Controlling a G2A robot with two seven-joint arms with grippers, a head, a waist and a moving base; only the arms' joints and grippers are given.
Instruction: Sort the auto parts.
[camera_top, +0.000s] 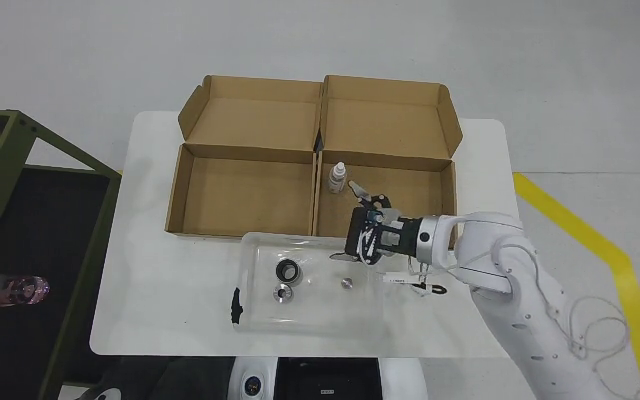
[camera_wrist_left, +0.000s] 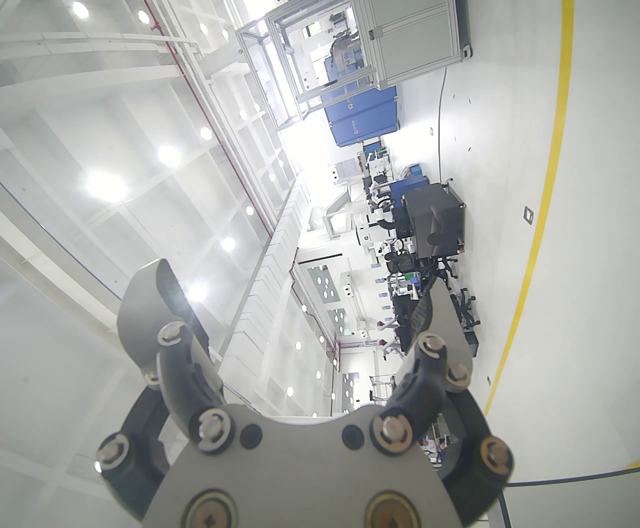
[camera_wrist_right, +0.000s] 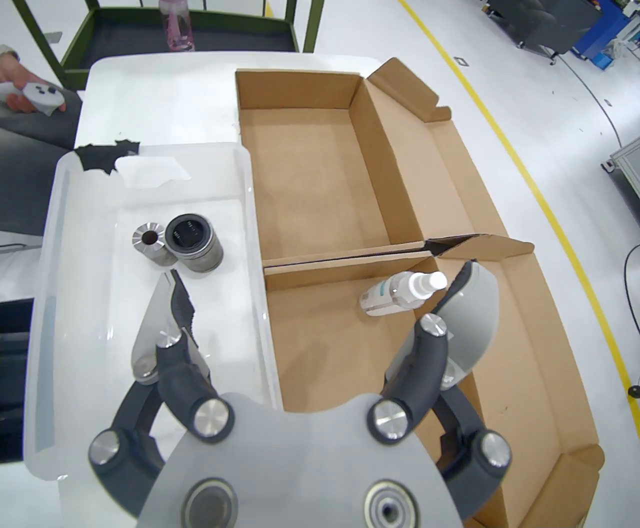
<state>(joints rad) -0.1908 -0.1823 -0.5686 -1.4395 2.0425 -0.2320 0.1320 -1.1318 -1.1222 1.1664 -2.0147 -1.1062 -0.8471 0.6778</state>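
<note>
Here the right gripper hangs open and empty, above where the clear tray meets the cardboard box. A metal cylinder stands in the tray; grasping it probably comes next, by lowering over it.

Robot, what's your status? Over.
Right gripper open, empty, over bin edge. Left gripper open, aimed ceilingward. Metal parts in bin; bottle in box. Nothing blocking.

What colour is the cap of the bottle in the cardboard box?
The cap is white; right wrist view shows it best.
</note>
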